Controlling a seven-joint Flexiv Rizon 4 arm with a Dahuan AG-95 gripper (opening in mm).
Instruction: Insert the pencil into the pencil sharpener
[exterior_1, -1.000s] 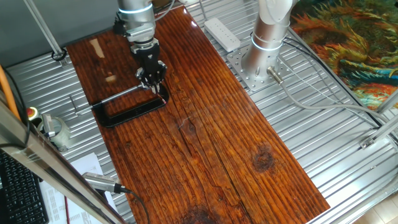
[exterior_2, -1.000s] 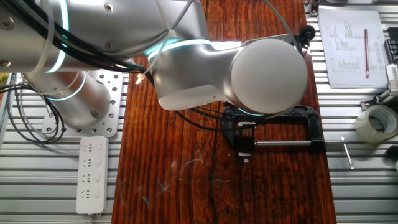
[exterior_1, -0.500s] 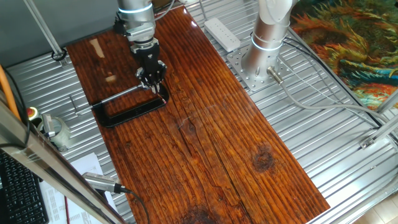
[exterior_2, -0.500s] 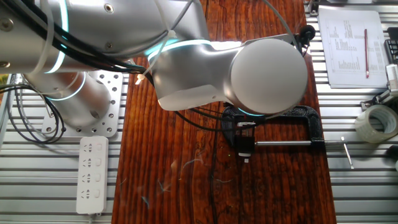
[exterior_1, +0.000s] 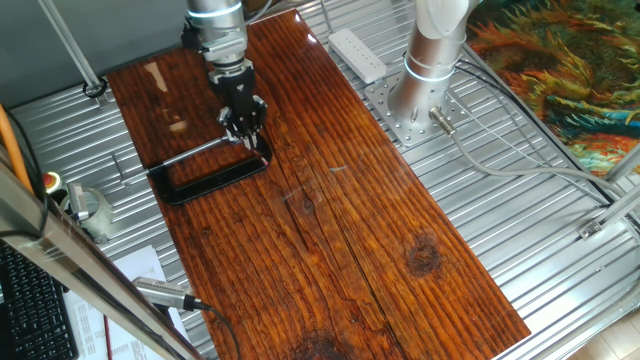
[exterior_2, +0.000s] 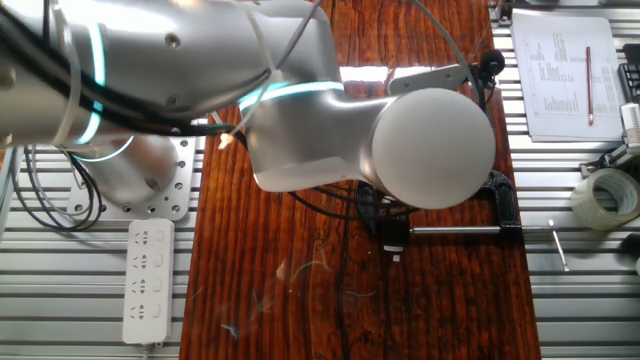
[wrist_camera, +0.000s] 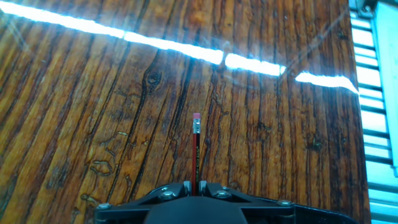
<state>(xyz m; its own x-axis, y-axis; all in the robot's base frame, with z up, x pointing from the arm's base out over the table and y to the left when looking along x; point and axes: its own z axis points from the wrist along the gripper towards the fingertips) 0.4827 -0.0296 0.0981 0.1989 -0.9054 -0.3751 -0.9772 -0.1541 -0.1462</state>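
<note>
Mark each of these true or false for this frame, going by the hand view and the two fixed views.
1. The claw is shut on the pencil. True.
2. The pencil's free end, pointing away from the claw, is a pink eraser. True.
3. A black C-clamp lies on the wooden table close to the claw. True.
4. The pencil lies loose on the table, away from the claw. False: it is held between the claw's fingers.
5. The white power strip sits on the wooden board. False: it lies on the metal surface beside the board.
6. The hand view shows the pencil sharpener ahead of the pencil. False: only bare wood shows there.
</note>
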